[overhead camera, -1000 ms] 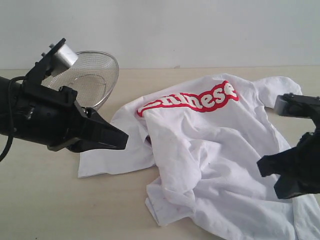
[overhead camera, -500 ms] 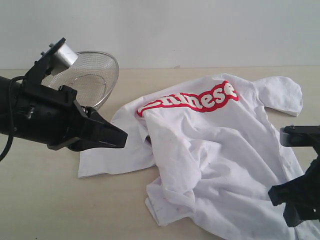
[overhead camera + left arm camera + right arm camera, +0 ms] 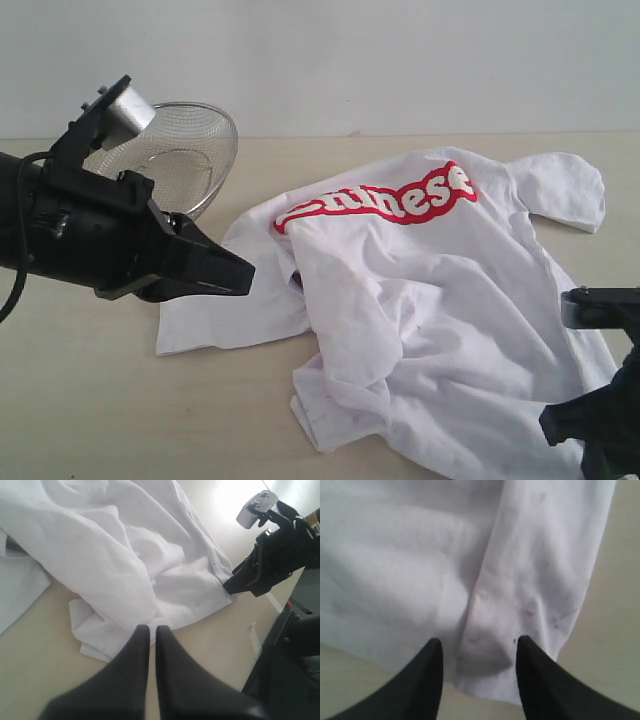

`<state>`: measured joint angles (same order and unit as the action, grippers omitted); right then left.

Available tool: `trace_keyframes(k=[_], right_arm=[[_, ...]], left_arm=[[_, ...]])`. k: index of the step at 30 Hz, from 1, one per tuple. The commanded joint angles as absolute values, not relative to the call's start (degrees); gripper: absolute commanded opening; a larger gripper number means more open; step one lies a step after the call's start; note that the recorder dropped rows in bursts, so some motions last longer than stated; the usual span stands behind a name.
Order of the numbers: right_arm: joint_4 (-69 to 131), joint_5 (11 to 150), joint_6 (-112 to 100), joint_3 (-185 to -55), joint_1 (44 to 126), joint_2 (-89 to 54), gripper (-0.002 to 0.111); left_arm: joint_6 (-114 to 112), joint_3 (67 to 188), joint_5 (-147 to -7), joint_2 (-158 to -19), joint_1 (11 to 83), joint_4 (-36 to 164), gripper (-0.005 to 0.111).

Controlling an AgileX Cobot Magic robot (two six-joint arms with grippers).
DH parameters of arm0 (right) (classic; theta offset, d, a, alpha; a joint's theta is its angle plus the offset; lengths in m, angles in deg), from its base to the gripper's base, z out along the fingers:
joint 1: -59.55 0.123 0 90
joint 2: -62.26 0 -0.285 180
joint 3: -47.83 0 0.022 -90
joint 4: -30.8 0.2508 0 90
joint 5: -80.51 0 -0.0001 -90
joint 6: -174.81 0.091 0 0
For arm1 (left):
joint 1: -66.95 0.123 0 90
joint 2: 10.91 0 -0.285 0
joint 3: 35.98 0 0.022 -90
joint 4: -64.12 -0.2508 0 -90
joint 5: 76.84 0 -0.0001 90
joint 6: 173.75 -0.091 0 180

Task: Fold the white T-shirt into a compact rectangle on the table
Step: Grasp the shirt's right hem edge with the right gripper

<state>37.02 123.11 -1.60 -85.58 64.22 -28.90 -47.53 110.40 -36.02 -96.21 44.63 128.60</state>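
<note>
The white T-shirt [image 3: 430, 300] lies crumpled on the pale beige table [image 3: 90, 410], its red "Chinese" lettering [image 3: 385, 203] facing up and one sleeve spread to the far right. My left gripper [image 3: 245, 275] hovers shut at the shirt's left side, holding nothing; in the left wrist view its tips [image 3: 149, 629] point at a folded hem corner [image 3: 95, 640]. My right gripper [image 3: 570, 430] is low at the shirt's near right corner. In the right wrist view it [image 3: 477, 645] stands open, straddling a hem corner of the T-shirt [image 3: 490, 655].
A round wire-mesh basket [image 3: 185, 155] stands at the back left behind my left arm. A pale wall runs along the table's far edge. Bare tabletop lies in front of the shirt on the left.
My right gripper has moved down and toward the near right corner of the shirt, uncovering the right sleeve. The left arm and the shirt have stayed put.
</note>
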Motion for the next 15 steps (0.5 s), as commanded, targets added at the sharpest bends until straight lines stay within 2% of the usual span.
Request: trace_keyframes(k=[1,12,15], right_arm=[[37.8,122.5,-2.6,-85.3,64.2,-29.0,0.041],[37.1,121.9,-1.3,-84.9,64.2,-35.1,0.04],[37.7,121.9,-1.2,-84.9,64.2,-35.2,0.024]], left_arm=[[-48.0,110.2,-36.4,-95.9,44.2,128.6,0.004],[-48.1,110.2,-36.5,-95.9,44.2,128.6,0.004],[-48.1,110.2,-36.3,-95.9,44.2,128.6,0.004]])
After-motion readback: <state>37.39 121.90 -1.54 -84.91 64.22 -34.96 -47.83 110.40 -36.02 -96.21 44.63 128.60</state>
